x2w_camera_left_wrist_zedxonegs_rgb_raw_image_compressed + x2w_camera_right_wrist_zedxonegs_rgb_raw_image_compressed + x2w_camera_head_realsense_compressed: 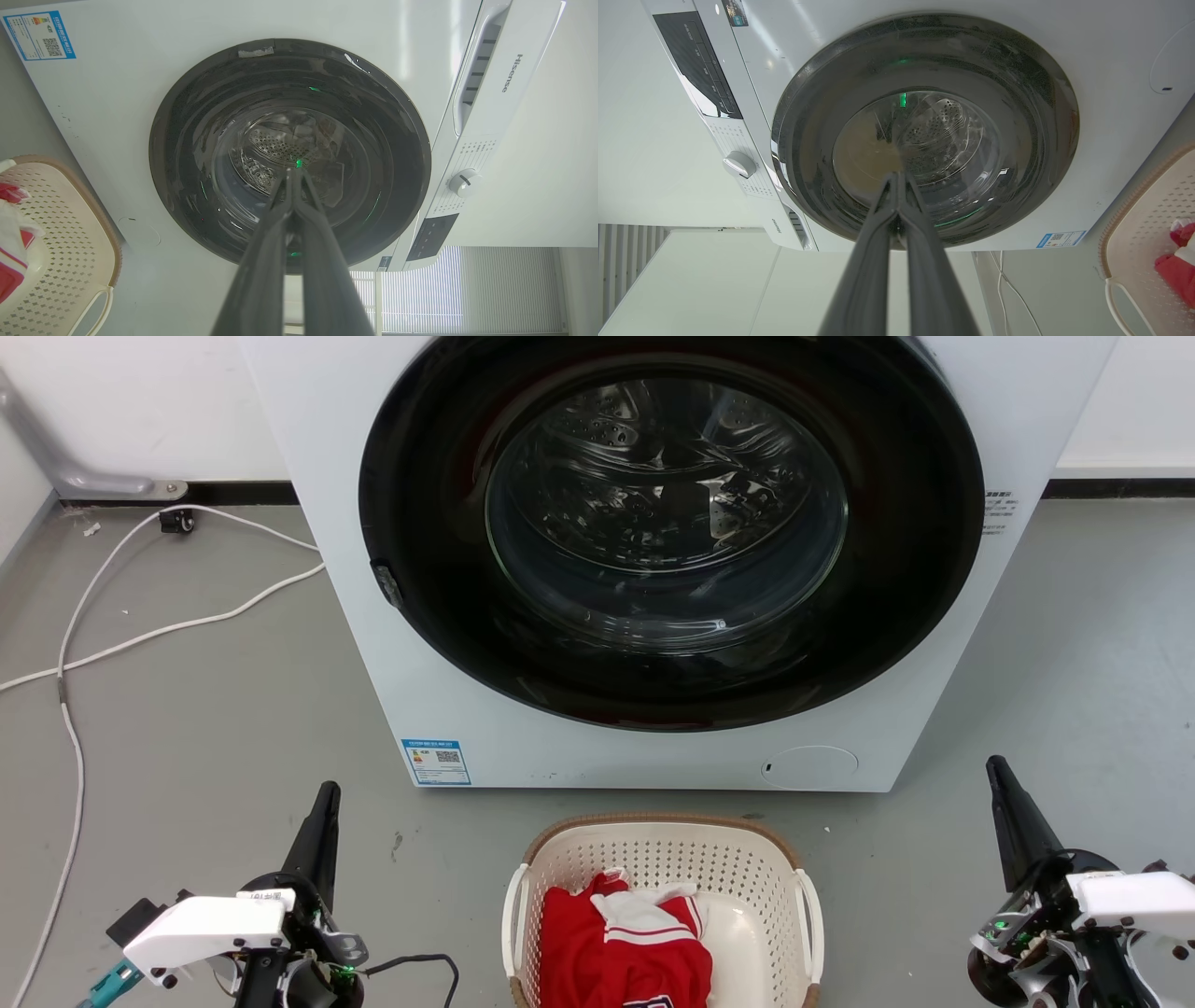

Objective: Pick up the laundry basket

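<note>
The laundry basket (pixel 653 823) sits between the two claws, well apart from both. The left claw (pixel 326 795) and right claw (pixel 996 767) are each pinched closed, holding nothing. Arriving closed, either would likely shove a handle (pixel 510 922) instead of gripping it; lifting one side first could tilt the basket and spill the red clothes (pixel 621 957).

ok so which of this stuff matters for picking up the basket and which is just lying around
For the job: laundry basket, left gripper, right gripper, both shut.
Just lying about: washing machine, white cable, red and white garment inside the basket.
</note>
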{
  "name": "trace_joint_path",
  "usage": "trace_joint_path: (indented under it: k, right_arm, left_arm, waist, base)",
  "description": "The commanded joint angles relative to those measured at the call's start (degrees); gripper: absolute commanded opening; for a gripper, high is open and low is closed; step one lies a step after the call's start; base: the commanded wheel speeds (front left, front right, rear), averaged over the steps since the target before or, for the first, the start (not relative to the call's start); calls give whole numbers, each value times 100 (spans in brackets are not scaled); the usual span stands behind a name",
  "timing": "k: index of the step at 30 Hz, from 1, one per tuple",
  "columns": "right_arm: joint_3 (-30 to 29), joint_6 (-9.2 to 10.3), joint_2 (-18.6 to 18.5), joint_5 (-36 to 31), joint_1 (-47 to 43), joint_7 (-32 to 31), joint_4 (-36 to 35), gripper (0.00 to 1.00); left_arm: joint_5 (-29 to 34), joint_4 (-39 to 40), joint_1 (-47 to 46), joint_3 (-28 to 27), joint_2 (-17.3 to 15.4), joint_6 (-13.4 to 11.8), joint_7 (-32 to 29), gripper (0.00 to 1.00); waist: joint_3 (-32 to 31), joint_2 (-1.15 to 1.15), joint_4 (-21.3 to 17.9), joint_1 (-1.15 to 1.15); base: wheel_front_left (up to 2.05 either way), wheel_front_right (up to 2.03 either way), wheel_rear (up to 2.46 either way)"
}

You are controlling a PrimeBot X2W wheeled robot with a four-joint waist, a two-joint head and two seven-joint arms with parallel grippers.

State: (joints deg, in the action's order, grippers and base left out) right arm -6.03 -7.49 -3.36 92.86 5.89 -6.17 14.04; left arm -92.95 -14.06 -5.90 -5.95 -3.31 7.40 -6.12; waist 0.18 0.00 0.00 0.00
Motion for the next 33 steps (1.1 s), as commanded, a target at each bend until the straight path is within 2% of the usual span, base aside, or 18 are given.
trace_joint_path:
  k: [1,33]
  right_arm:
    - [-10,0,20,-16,62,-18,5,0]
    - [-29,0,34,-34,65,-31,6,0]
  left_arm:
    - [20,-7,-62,-18,3,17,-12,0]
    - [46,-9,-65,-41,20,17,-28,0]
  waist:
    - [0,0,0,0]
    - [0,0,0,0]
  base:
    - [0,0,0]
    - [0,0,0]
